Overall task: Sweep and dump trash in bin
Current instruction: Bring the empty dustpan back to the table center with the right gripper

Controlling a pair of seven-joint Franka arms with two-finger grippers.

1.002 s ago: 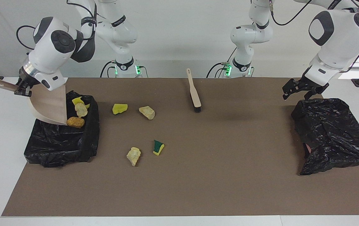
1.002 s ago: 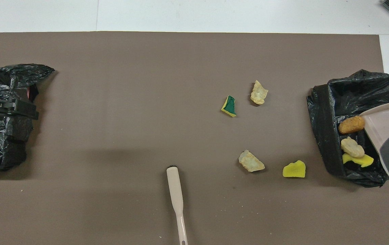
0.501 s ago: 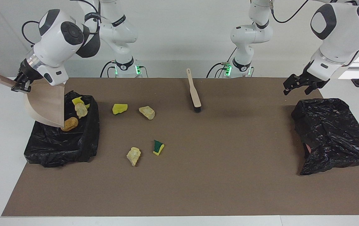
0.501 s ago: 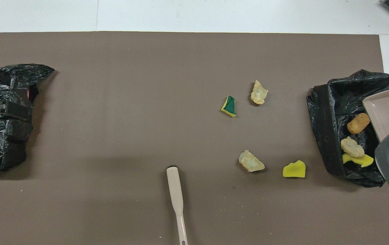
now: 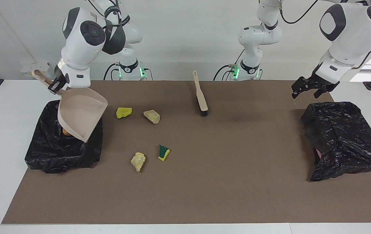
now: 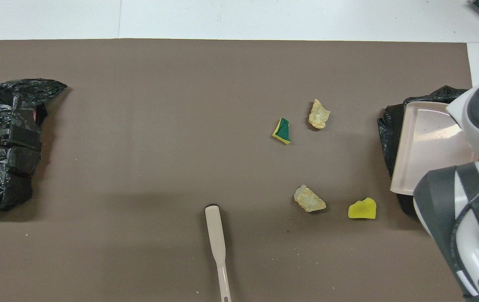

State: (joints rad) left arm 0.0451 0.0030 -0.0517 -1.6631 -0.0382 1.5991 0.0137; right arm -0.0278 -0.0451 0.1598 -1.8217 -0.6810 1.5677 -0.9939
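Presently, reading across the facing view from the right arm's end of the tabletop [image 5: 185, 195], the right end effector [image 5: 54, 87] is clamped shut on the handle of the beige dustpan [image 5: 80, 115], which hangs tilted over the open black-lined bin [image 5: 65, 149]. One orange-brown lump [image 5: 65, 132] peeks out in the bin under the pan's lip; whatever else lies in there is hidden by the pan.

Next come four scraps loose on the brown mat: a yellow sponge chunk [image 5: 123, 112] just beside the bin, a pale lump [image 5: 152, 116] beside that, then, farther from the robots, another pale lump [image 5: 138, 161] and the green-and-yellow wedge [image 5: 163, 152]. All lie toward the table's middle from the pan's mouth, so the right arm is much the nearer.

The brush [image 5: 200, 95] lies midway between the two arm bases, held by neither arm, its long axis running away from the robots, bristles at the farther end.

At the left arm's end, the left end effector [image 5: 308, 89] waits, fingers spread wide and empty, above a crumpled black bag [image 5: 341, 136]. Judging by this, the brush falls to the left arm and sweeping should push the scraps toward the pan.
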